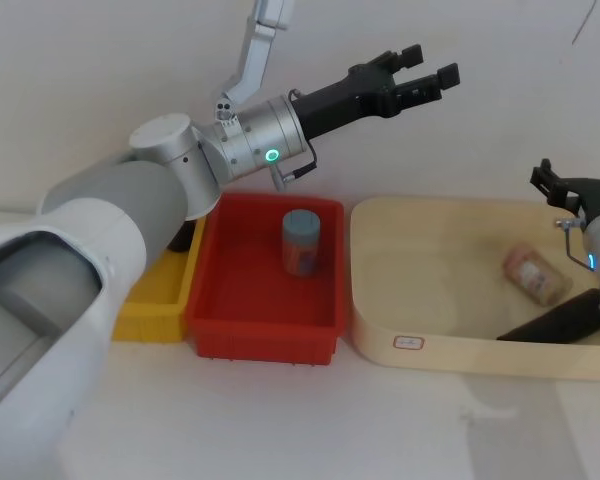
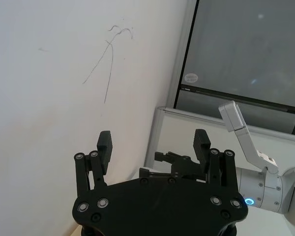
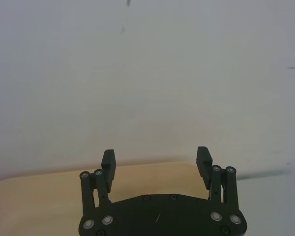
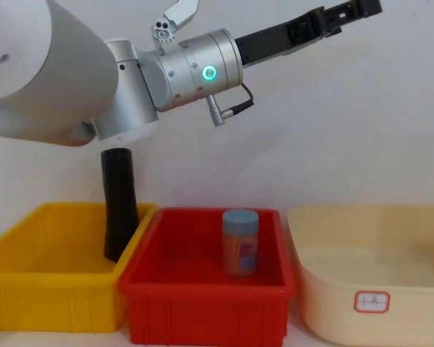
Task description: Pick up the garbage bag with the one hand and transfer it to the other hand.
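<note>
The garbage bag (image 1: 558, 318), a black roll, lies in the beige tub (image 1: 450, 355) at its near right corner, partly behind my right arm. My left gripper (image 1: 432, 65), on the green-lit arm, is held high over the table's far side, open and empty, far from the bag. The left wrist view shows the left gripper's fingers (image 2: 104, 142) spread wide against the wall, and the chest view shows the left gripper (image 4: 362, 9) at the top. My right gripper (image 1: 577, 185), on the blue-lit arm, hovers above the tub's far right edge, open and empty; its wrist view shows the right gripper (image 3: 155, 160) with fingers apart.
A red bin (image 1: 230, 320) holds an upright blue-lidded can (image 1: 300, 242). Left of it a yellow bin (image 4: 29, 253) holds a tall plain black roll (image 4: 119, 206). A pinkish jar (image 1: 535, 272) lies in the tub near the bag.
</note>
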`<state>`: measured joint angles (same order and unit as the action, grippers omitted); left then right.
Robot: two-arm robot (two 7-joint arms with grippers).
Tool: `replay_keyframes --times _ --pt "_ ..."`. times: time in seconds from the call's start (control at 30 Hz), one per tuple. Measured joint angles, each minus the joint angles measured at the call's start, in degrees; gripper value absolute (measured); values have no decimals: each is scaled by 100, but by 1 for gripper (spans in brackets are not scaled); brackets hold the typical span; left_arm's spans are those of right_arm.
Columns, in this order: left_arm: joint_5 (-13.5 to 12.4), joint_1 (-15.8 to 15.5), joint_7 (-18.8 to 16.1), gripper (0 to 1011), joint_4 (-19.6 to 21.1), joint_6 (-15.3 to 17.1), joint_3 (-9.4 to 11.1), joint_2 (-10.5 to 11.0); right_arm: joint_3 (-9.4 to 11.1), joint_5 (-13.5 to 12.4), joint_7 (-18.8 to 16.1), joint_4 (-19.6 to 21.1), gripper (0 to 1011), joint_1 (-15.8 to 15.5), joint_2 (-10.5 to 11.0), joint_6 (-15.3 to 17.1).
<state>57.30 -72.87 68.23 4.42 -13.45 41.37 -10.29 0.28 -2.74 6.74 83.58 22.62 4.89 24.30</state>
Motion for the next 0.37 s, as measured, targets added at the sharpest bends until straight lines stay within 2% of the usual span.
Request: replay_keyframes --times 0.37 --pt "0 0 0 1001 0 0 0 0 111 -18 82 -17 1002 -23 -25 3"
